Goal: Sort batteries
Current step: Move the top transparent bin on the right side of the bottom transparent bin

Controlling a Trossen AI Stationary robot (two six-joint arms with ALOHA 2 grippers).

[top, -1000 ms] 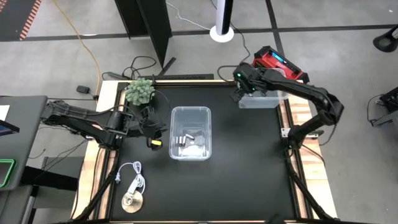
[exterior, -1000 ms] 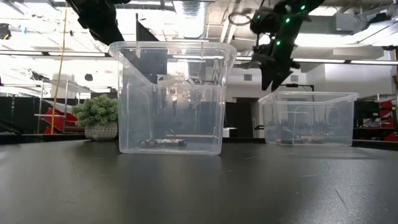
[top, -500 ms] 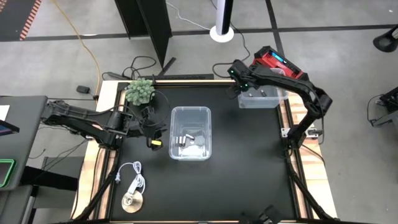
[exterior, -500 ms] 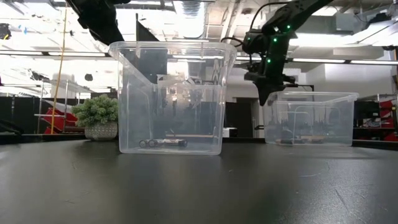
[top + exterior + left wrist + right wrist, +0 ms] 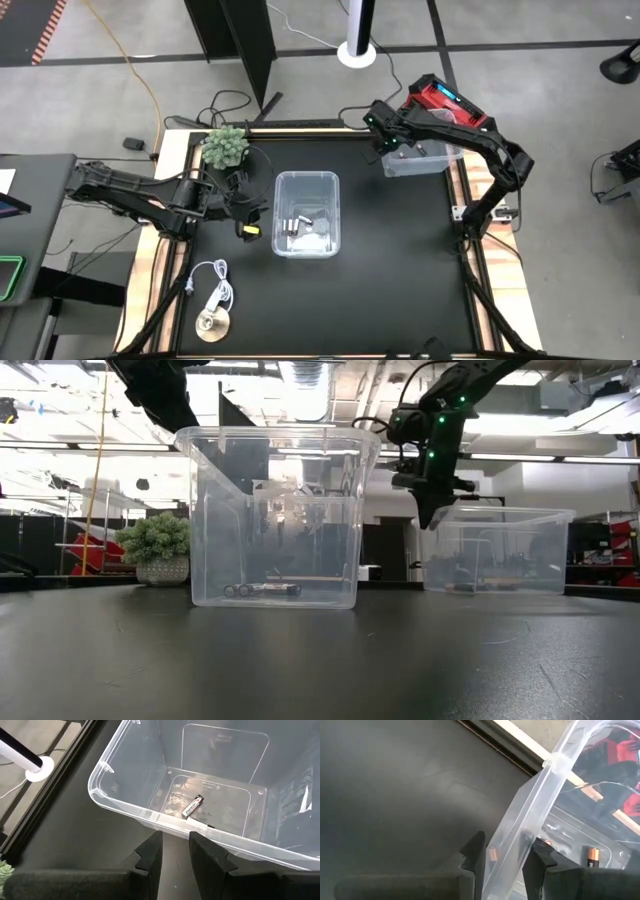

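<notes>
Two clear bins stand on the black table. The middle bin [image 5: 306, 213] holds several batteries; a dark one [image 5: 193, 806] lies on its floor, and pale ones [image 5: 293, 224] show from above. The far-right bin [image 5: 420, 160] holds dark batteries with copper ends [image 5: 592, 855]. My right gripper [image 5: 384, 146] is at this bin's left wall, open around it. My left gripper [image 5: 247, 215] is a little open and empty, just left of the middle bin; it also shows in the left wrist view [image 5: 175, 845]. My right gripper has the far-right bin's left wall [image 5: 512, 847] between its two fingers, one finger [image 5: 475, 852] outside and one [image 5: 540, 857] inside. The fingers come from above, pointing down, at rim height [image 5: 428, 520]. The bin's bottom rests on the table.
A potted plant [image 5: 226, 146] stands at the far left. A white coiled cable with a round disc [image 5: 212, 310] lies near the front left. A red device [image 5: 445, 98] sits beyond the far-right bin. Bare black table lies between the bins and toward the near edge.
My right gripper has gone down and a little toward the table's left, from above the far-right bin to its left wall, and the right arm's elbow has swung toward the table's left. My left arm has kept still.
</notes>
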